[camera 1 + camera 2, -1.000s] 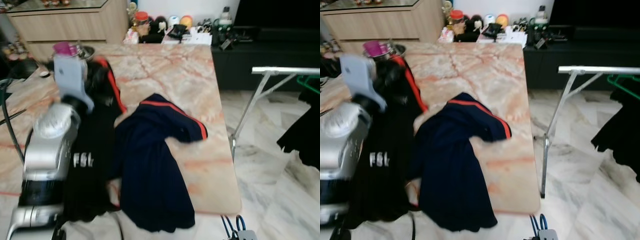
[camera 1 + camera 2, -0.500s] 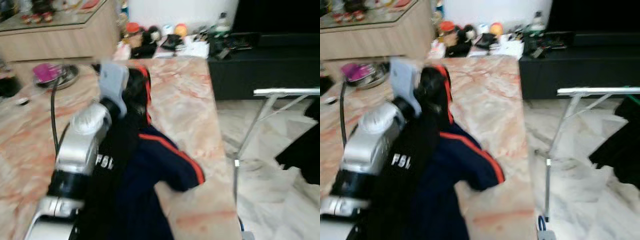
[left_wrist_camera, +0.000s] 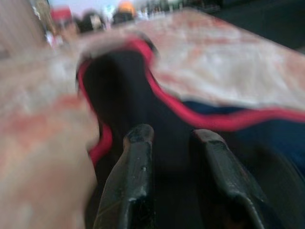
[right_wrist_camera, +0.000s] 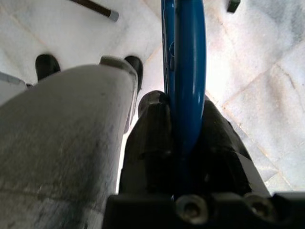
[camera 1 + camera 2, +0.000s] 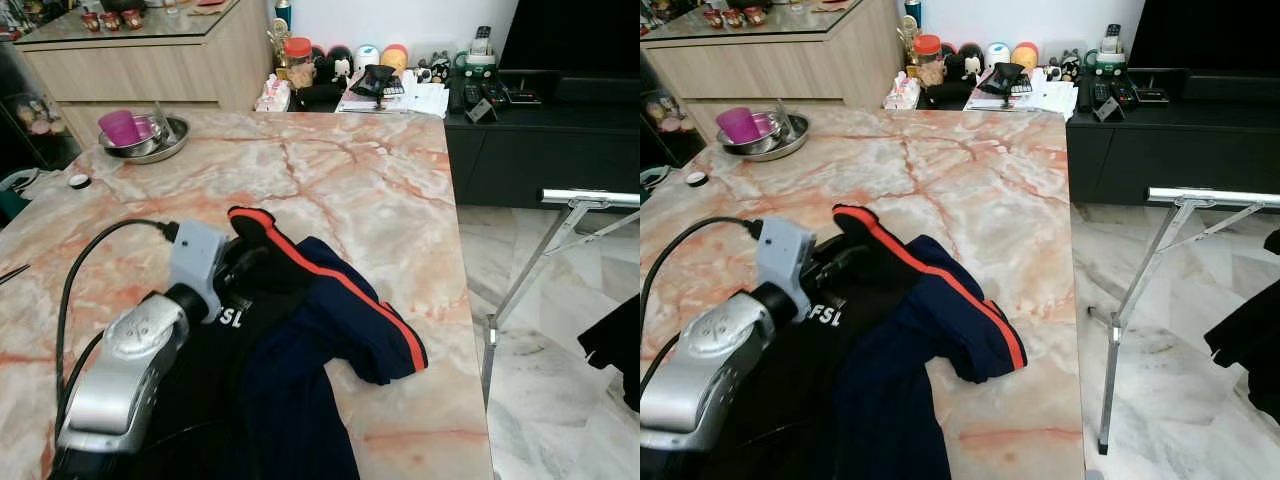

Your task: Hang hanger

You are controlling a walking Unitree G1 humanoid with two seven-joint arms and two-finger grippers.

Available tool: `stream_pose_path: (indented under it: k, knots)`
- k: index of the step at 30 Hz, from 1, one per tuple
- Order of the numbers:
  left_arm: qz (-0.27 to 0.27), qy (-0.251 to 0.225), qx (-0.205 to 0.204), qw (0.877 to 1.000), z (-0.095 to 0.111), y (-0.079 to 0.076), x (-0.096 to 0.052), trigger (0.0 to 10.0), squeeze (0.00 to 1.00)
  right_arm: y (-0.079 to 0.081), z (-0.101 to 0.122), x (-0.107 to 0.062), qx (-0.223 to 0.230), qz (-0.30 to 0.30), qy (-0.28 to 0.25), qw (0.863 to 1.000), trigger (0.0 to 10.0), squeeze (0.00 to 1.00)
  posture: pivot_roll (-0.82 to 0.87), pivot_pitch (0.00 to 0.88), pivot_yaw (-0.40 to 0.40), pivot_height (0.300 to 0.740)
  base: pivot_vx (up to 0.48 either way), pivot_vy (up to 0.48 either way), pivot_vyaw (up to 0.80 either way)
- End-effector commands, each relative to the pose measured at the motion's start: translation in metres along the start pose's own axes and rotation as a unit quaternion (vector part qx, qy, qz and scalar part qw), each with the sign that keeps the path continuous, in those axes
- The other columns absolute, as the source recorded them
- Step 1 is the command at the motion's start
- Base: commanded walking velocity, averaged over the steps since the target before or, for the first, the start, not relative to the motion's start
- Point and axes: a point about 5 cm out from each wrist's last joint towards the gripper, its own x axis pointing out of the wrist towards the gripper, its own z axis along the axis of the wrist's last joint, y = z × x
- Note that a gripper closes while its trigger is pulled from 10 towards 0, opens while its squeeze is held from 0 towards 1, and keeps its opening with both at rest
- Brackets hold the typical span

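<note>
On the marble worktop [image 5: 360, 170], the left tool [image 3: 172, 143] gaped over the black shirt [image 5: 265, 275]; the right tool [image 4: 178, 143] clamped the blue hanger [image 4: 188, 71], which might snag cloth

Bright, even daylight; left wrist view blurred.

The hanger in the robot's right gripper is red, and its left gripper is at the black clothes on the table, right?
Not quite: the hanger is blue, not red. The right wrist view shows the right gripper shut on it, above the floor. The rest holds: the left gripper is at the black garment on the marble table.
</note>
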Motion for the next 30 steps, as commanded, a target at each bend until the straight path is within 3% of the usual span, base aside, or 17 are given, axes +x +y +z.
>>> stream_pose_path:
  k: [1,5,7,8,9,10,18,24,30]
  knots:
    - [0.007,-0.010,-0.001,1.000,0.008,0.002,-0.005,10.0,1.00,0.002,-0.003,0.000,0.002,0.002,0.006,1.000,10.0,0.00,0.04,0.211,0.047,0.740,0.000,0.000,0.00]
    - [0.049,-0.013,-0.011,0.999,0.010,0.010,-0.028,10.0,1.00,0.000,-0.004,-0.001,-0.001,0.002,0.008,1.000,10.0,0.00,0.06,0.215,0.043,0.740,0.000,0.000,0.00]
    - [0.112,-0.028,-0.010,0.993,0.013,0.024,-0.036,10.0,1.00,0.000,-0.004,-0.001,-0.004,0.002,0.008,1.000,10.0,0.00,0.07,0.213,0.039,0.740,0.000,0.000,0.00]
    - [0.144,-0.037,-0.005,0.989,0.015,0.031,-0.037,10.0,0.94,0.000,-0.004,-0.001,-0.004,0.002,0.008,1.000,10.0,0.00,0.07,0.213,0.038,0.740,0.000,0.000,0.00]
    - [0.170,-0.046,-0.002,0.984,0.018,0.036,-0.038,10.0,0.09,0.000,-0.004,-0.001,-0.006,0.002,0.008,1.000,10.0,0.00,0.06,0.212,0.036,0.740,0.000,0.000,0.00]
    - [0.193,-0.062,-0.004,0.979,0.021,0.039,-0.038,10.0,0.00,0.000,-0.003,0.000,-0.008,0.003,0.008,1.000,10.0,0.00,0.06,0.211,0.035,0.740,0.000,0.000,0.00]
    - [0.162,-0.078,-0.005,0.984,0.025,0.023,-0.025,10.0,0.00,0.000,0.004,0.001,0.005,-0.003,-0.001,1.000,10.0,0.00,0.05,0.205,0.033,0.740,0.000,-0.420,0.00]
    - [0.168,-0.085,-0.004,0.982,0.026,0.026,-0.023,10.0,0.00,-0.003,0.003,0.001,0.024,-0.007,0.000,1.000,10.0,0.00,0.05,0.203,0.033,0.740,0.000,-0.480,0.00]
    - [0.171,-0.086,-0.003,0.982,0.026,0.027,-0.024,10.0,0.00,-0.010,-0.004,-0.002,0.022,-0.010,0.004,1.000,10.0,0.00,0.05,0.202,0.033,0.740,0.000,-0.480,-0.66]
